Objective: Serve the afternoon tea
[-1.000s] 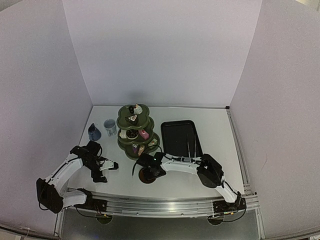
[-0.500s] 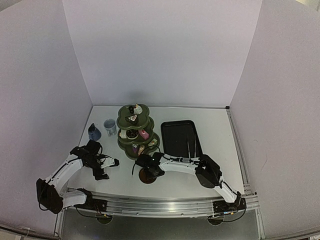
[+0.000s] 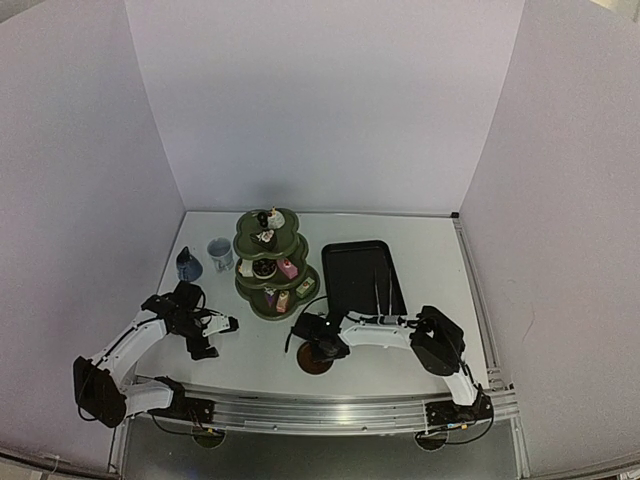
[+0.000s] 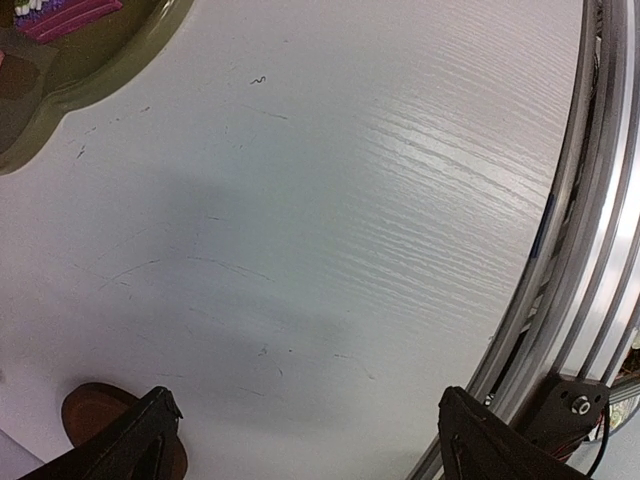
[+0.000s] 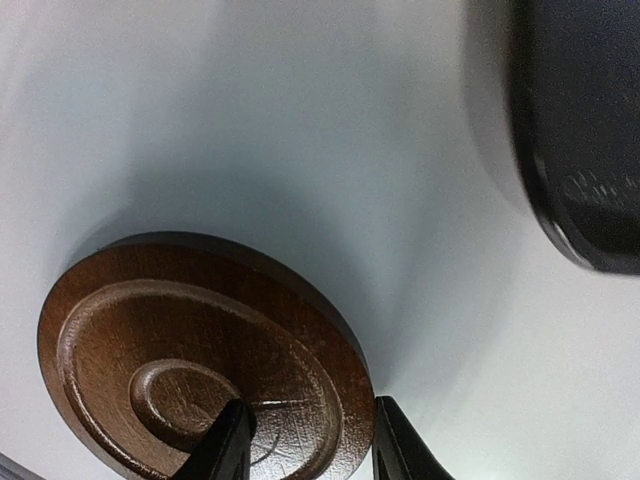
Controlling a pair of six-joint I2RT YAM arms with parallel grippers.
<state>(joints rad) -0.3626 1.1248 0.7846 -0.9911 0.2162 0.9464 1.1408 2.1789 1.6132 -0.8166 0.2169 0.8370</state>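
no readable text or labels anywhere

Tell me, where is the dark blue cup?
In the top view the dark-blue cup stands on the left side of the table, right next to the pale cup and left of the green cake stand.

A white table (image 3: 440, 275) sits inside a little box made of three plain walls. The back wall (image 3: 320, 100) is pale and a bit purple, and so are the left wall (image 3: 70, 200) and the right wall (image 3: 570, 200). They stand along the table's far edge and its two sides. A shiny metal rail (image 3: 330, 411) runs along the near edge. Up close, the table top has thin lines like wood and a few tiny scratches. Soft light makes it shine near the rail. A small dark mark (image 3: 455, 214) sits at the far right corner.
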